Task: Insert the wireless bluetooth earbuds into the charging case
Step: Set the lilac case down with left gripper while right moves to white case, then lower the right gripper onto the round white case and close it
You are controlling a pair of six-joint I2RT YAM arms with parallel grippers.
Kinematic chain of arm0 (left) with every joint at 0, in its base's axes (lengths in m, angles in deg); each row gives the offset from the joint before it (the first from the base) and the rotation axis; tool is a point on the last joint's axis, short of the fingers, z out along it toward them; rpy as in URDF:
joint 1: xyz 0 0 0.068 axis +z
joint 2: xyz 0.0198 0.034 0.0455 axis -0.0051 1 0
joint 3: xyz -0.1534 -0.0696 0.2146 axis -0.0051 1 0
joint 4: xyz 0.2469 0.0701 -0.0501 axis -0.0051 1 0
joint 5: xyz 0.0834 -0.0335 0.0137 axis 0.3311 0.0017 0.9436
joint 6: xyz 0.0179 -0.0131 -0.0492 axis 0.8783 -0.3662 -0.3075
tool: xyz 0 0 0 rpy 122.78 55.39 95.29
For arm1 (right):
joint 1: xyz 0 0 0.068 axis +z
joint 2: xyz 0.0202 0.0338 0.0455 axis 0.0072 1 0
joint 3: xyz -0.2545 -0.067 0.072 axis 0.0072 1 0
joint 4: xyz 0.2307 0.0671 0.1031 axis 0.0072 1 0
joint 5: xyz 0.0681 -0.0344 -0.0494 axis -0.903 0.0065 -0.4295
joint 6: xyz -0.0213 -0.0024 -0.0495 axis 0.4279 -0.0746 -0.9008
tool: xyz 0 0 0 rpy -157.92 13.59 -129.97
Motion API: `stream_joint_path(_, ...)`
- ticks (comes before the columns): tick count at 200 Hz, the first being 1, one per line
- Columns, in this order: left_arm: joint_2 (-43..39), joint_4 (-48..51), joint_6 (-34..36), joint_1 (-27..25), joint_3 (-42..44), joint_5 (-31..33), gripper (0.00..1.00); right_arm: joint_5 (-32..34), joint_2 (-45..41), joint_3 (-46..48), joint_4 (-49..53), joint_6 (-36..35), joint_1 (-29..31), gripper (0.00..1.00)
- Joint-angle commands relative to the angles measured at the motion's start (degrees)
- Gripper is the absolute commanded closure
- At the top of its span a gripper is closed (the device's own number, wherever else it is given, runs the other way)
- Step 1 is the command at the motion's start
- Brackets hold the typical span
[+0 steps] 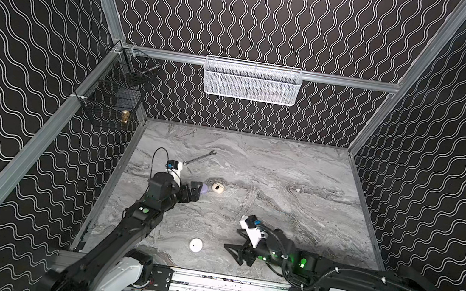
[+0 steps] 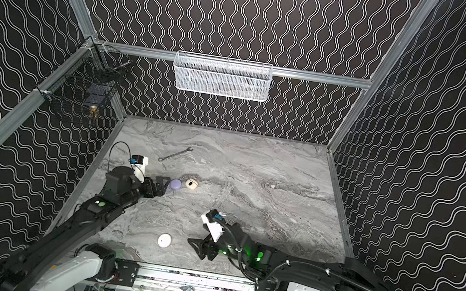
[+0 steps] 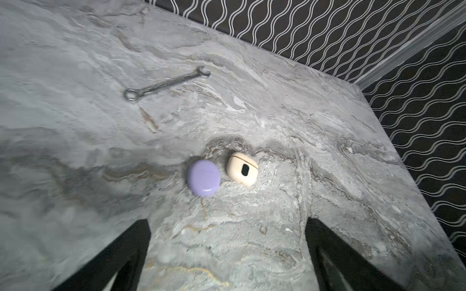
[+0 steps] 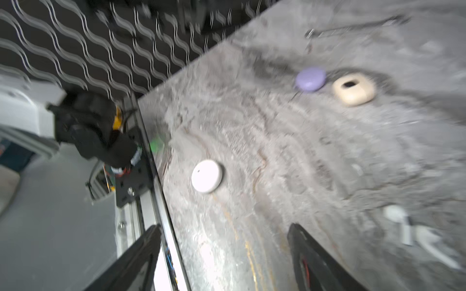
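Only in the right wrist view: blurred white earbuds (image 4: pixel 397 214).

Black wavy-lined walls (image 1: pixel 260 16) enclose a grey marble tabletop (image 1: pixel 300 169) edged by aluminium rails (image 1: pixel 176 56).

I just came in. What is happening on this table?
Two robot arms work over a marble table. The left gripper is open and empty, just short of the lilac case, which lies beside the cream case. The right gripper is also open and empty, near the white case. All three cases look shut. Blurred white bits in the right wrist view may be earbuds; none is held.
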Motion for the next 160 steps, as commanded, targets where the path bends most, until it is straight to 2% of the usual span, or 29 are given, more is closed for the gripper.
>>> stream_joint_path(1,-5.9,10.0,0.0,0.0,3.4,9.1,0.02,4.1,7.4,-4.2,0.1,-4.1,1.8,0.16)
stream_joint_path(14,-8.8,11.1,-3.0,0.1,5.5,11.6,0.01,6.8,13.4,-8.3,2.3,-5.5,3.2,0.17)
stream_joint_path(53,-14.1,9.9,-2.0,0.1,7.3,7.7,0.01,7.3,25.5,-18.1,6.3,-10.3,4.6,0.18)
stream_joint_path(90,-16.2,9.2,-1.9,0.0,8.2,6.9,0.01,10.1,31.0,-24.9,11.9,-14.6,4.6,0.14)
stream_joint_path(120,-15.5,8.3,-1.7,0.0,8.4,6.3,0.01,6.0,34.9,-28.6,14.4,-17.3,4.6,0.11)
stream_joint_path(160,-14.4,7.5,-1.5,0.1,8.3,5.8,0.01,5.1,39.4,-33.1,17.4,-18.9,4.6,0.11)
